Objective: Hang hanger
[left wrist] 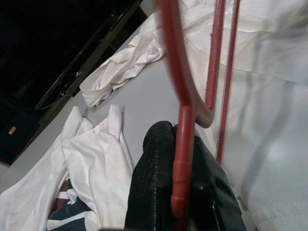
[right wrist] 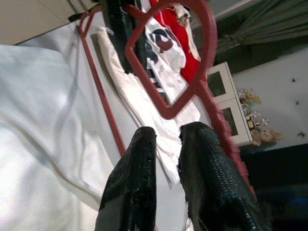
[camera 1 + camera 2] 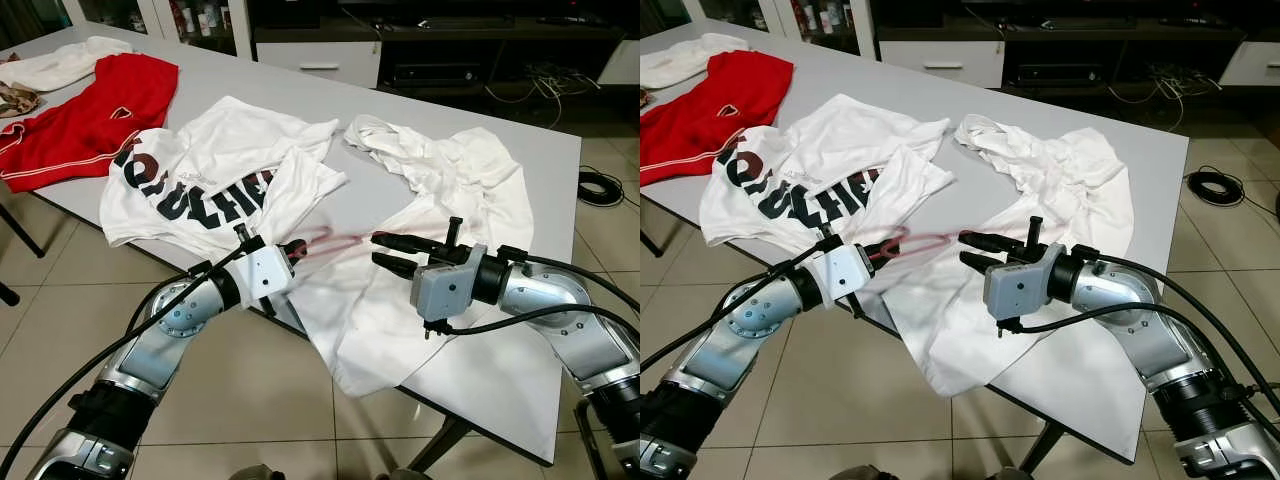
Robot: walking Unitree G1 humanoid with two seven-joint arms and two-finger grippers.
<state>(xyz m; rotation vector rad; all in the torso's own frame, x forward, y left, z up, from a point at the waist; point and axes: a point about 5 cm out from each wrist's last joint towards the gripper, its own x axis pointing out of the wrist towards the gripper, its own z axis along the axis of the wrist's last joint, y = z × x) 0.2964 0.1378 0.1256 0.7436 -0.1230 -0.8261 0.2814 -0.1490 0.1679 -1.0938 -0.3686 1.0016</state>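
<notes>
A thin red hanger (image 3: 322, 243) hangs blurred just above the table's front edge, between my two grippers. My left gripper (image 3: 290, 250) is shut on one end of it; in the left wrist view the red bar (image 1: 180, 144) runs between the black fingers (image 1: 154, 168). My right gripper (image 3: 385, 251) points at the hanger's held end with its fingers slightly open. In the right wrist view the red loop (image 2: 166, 113) sits just past the fingertips (image 2: 144, 144), not between them. A plain white shirt (image 3: 450, 200) lies crumpled under the hanger.
On the grey table (image 3: 560, 160) also lie a white shirt with black lettering (image 3: 200, 180), a red garment (image 3: 90, 120) and a cream one (image 3: 60, 62) at the far left. A dark TV cabinet (image 3: 440, 50) stands behind; cables (image 3: 598, 187) lie on the tiled floor.
</notes>
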